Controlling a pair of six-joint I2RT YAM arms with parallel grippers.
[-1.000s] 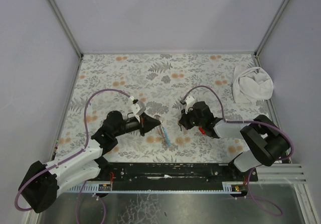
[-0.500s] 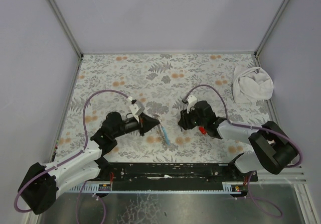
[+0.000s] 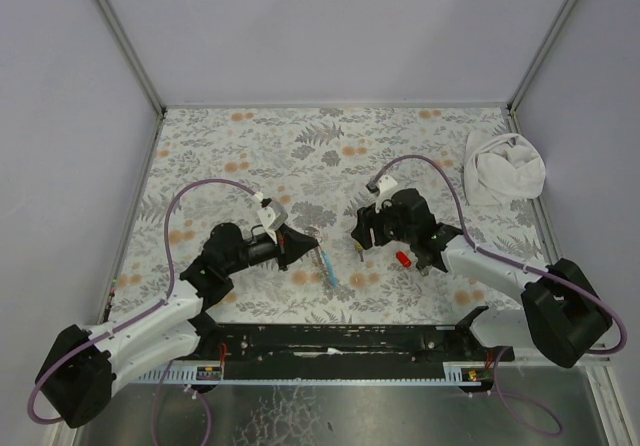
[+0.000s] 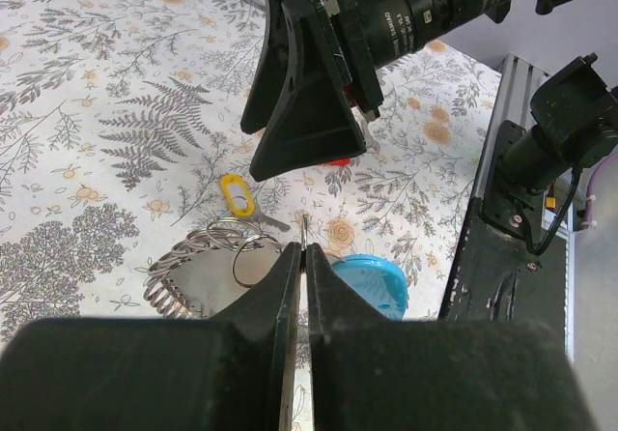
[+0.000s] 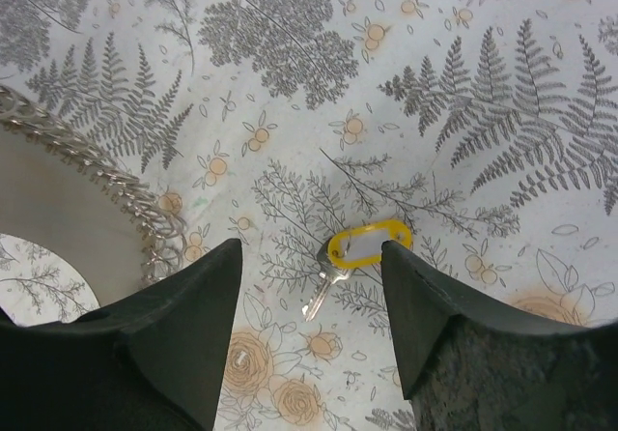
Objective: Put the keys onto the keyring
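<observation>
Left hand: the left hand [image 4: 303,257] had its fingers pressed together, clamped on a thin metal wire of the keyring [image 4: 367,278] that poked out past the tips.
Right hand: the right hand [image 5: 309,257] had its fingers well apart, one on either side of the yellow key [image 5: 365,244] and above it. It held nothing, and no contact with the key showed.
Keyring place: it lay at the left hand's tip, between the two hands in the top view. Its light blue part was at 4 o'clock of the fingers and a grey coiled part at 8 o'clock in the left wrist view.
Yellow key axis: it lay flat on the tabletop [image 3: 240,146], head toward 2 o'clock and blade toward 8 o'clock in the right wrist view.
Red key: the red key [image 3: 403,259] lay on the tabletop close beside the right hand, at 4 o'clock of it in the top view.
Edges: walls stood along the tabletop at 9, 12 and 3 o'clock, and the arm bases lined the 6 o'clock edge.
Room: patterned tabletop ran on from both hands toward 12 o'clock. A white cloth [image 3: 503,169] sat at 2 o'clock, well apart from the hands.
</observation>
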